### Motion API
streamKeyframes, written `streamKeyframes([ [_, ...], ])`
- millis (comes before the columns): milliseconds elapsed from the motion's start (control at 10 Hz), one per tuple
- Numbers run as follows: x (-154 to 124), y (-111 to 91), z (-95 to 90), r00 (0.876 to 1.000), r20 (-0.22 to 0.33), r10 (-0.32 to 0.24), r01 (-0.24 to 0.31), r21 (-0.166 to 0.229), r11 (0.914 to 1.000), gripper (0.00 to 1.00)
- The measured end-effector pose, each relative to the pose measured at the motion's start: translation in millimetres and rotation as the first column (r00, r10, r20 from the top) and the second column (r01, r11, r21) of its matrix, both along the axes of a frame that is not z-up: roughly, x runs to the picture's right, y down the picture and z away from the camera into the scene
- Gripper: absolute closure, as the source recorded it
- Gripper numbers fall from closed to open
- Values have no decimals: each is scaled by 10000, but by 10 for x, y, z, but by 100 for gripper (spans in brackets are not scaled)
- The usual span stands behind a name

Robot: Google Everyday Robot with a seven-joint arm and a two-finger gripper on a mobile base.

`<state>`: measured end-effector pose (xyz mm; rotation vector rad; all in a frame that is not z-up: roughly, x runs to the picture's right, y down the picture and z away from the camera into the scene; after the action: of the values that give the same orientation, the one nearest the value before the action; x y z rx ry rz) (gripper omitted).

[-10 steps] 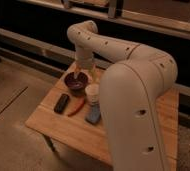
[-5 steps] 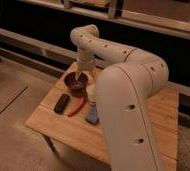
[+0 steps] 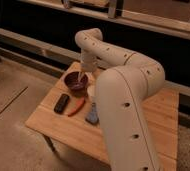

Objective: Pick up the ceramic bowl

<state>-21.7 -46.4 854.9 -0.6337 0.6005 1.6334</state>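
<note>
The ceramic bowl is dark maroon, round and shallow, at the far left part of the wooden table. My gripper hangs down from the white arm at the bowl's right rim, reaching into or just above it. The big white arm section fills the right of the view and hides the table behind it.
A black rectangular object lies left of centre. A thin red-orange object lies next to it. A blue-grey object stands by the arm. The table's left and front edges are close. A dark counter runs behind.
The arm has shifted slightly and the gripper has come down a little at the bowl's right rim. The bowl stays in place on the table.
</note>
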Motion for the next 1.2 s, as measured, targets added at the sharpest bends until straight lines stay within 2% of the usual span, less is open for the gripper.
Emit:
streamKeyframes([
  [300,-144,95,199,9967,715,377,-367,-147,9992,35],
  [500,-287,119,294,9931,1136,277,-261,-152,9995,35],
  [900,-334,265,424,9910,1336,75,-12,-471,9989,35],
  [1000,-318,297,446,9915,1298,54,14,-528,9986,37],
  [1100,-286,320,467,9926,1214,-16,81,-529,9986,45],
  [1200,-263,339,488,9939,1105,-28,86,-517,9986,57],
])
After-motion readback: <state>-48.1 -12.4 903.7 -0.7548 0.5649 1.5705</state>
